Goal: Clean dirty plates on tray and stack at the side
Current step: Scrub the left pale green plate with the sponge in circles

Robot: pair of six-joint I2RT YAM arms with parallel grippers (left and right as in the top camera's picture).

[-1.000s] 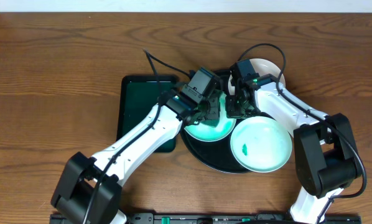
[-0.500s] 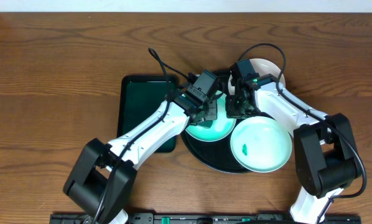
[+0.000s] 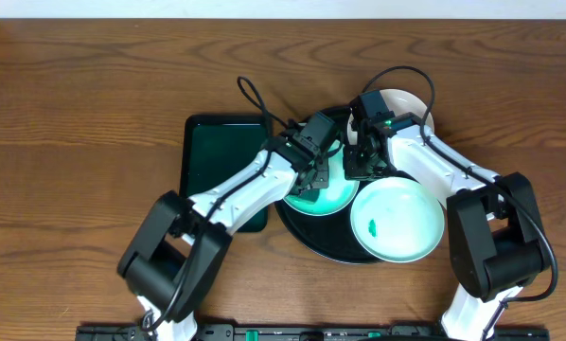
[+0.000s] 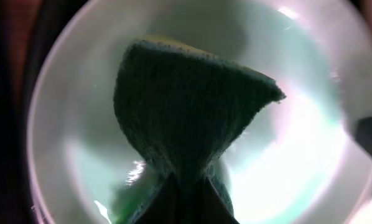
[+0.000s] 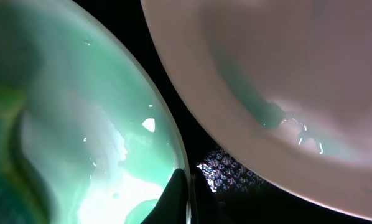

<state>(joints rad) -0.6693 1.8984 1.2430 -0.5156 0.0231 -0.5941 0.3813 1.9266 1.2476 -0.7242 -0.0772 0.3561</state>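
Above one plate (image 3: 327, 201), left hand (image 4: 185, 193) pinches the sponge (image 4: 186, 106) while right hand (image 5: 187, 186) pinches that plate's rim.

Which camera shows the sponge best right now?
Left wrist: the sponge is in the middle of the frame, pinched in the left end effector over a plate. Overhead hides it under the left arm. Right wrist shows only a green blur at its left edge, perhaps the sponge.

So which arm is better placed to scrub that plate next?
Left: the left gripper holds the sponge over the plate; the right gripper looks shut on that plate's rim.
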